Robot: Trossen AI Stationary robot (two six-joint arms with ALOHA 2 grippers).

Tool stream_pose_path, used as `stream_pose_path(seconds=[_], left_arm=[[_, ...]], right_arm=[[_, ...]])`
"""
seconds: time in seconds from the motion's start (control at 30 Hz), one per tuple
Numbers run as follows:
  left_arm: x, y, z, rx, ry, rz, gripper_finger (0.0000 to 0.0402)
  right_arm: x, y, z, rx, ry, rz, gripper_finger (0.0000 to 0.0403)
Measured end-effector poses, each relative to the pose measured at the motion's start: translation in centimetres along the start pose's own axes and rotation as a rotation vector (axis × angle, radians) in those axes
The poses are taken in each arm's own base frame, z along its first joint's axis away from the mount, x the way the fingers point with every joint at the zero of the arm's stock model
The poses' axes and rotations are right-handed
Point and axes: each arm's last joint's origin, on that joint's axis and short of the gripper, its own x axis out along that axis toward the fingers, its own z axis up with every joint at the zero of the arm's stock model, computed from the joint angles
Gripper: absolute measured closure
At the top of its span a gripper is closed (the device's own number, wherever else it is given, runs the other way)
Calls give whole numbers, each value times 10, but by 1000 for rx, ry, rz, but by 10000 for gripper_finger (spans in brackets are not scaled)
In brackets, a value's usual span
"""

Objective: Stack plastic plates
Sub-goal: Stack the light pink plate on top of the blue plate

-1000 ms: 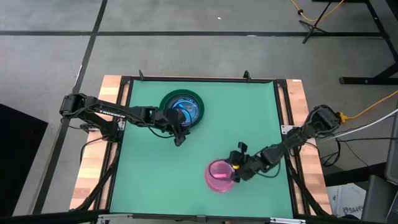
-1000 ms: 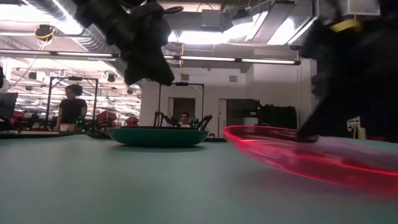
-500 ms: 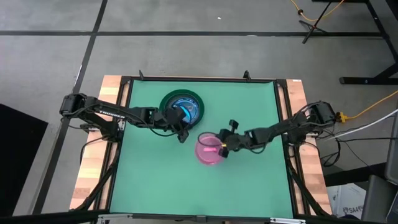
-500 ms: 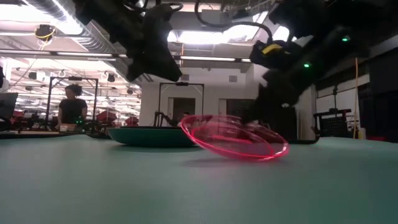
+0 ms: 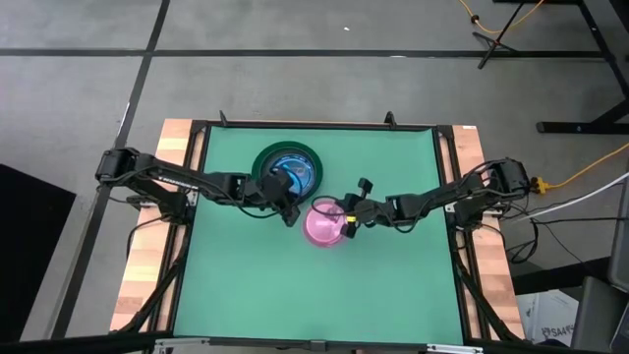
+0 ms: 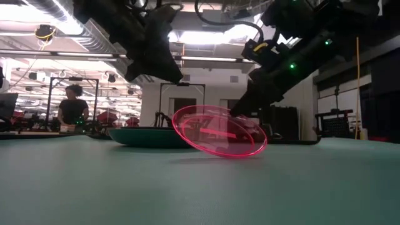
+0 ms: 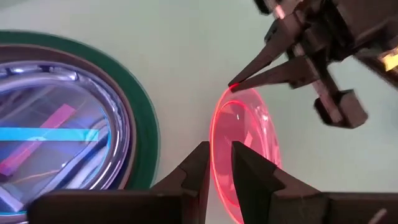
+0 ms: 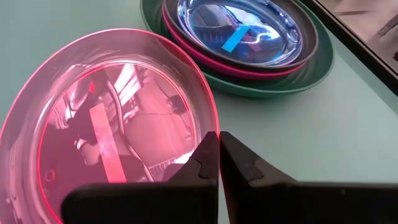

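Translucent pink round plastic plate (image 6: 219,130), pinched by the right gripper (image 5: 348,218), hangs tilted (low view); left gripper (image 5: 286,213), part open, hovers beside it.

Robotics lab: ceiling ducts (image 6: 75,28), other rigs (image 6: 181,119).

In your left wrist view the stack of plates (image 7: 68,124) runs off the picture's edge, and the left pincer (image 7: 217,165) covers part of the translucent pink plate (image 7: 249,143). From the low view, the green plate's (image 6: 156,137) contents stay hidden behind its rim.
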Motion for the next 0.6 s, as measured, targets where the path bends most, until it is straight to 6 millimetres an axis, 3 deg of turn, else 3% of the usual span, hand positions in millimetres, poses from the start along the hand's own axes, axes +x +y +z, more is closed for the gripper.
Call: stream_pose_path(seconds=[0.33,0.6], left_arm=[[30,-5,-25,-4,82,28,342],[34,-5,-27,-35,83,28,342]], right_arm=[[0,0,-1,-3,5,0,403],[0,0,-1,-4,6,0,403]])
